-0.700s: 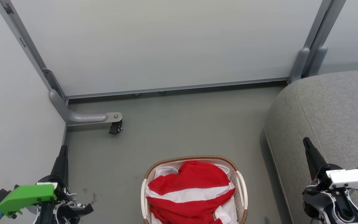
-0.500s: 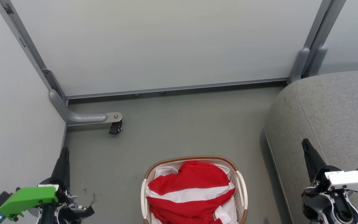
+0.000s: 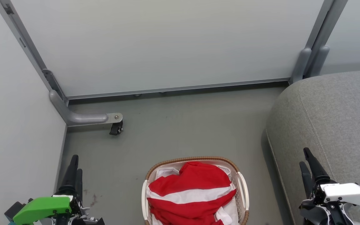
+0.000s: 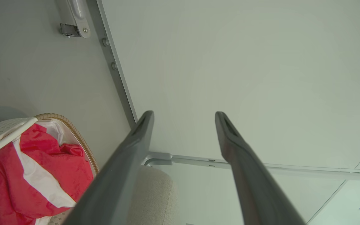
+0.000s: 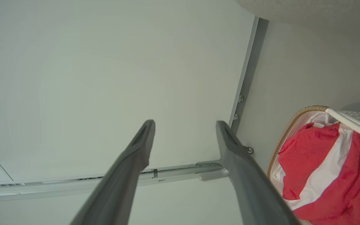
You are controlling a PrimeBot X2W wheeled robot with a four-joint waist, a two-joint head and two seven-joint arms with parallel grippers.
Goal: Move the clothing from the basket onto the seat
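— Both grippers sit lower in the head view than a moment ago, and each has opened so that its two dark fingers show side by side. Nothing else has shifted.

— And the clothes?

— The soft red clothing with a white band [image 3: 192, 190] lies heaped in the small oval white plastic basket with a brown woven rim [image 3: 192, 158]. It nearly fills the basket, with the white liner [image 3: 166, 172] showing at the edges. I cannot tell how many pieces make up the heap.

— Anything on the seat?

— No. The large grey fabric sofa [image 3: 333, 118] stands on the robot's right, apart from the basket, with a strip of grey floor [image 3: 183, 131] between them. No red shows on the part of it in view.

— What are the arms doing?

— The left gripper [image 3: 76, 164] hangs over the floor, well to the left of the basket and near the pale wall panel [image 3: 11, 125]. The right gripper [image 3: 304, 156] shows against the sofa in the head view. In each wrist view the jaws stand wide apart with nothing between them.

— So how far along is it?

— At the very start, I judge. Nothing is lifted and nothing is placed. Reaching into the basket, taking hold of the cloth, carrying it across and letting it go on the sofa all remain, probably more than once.
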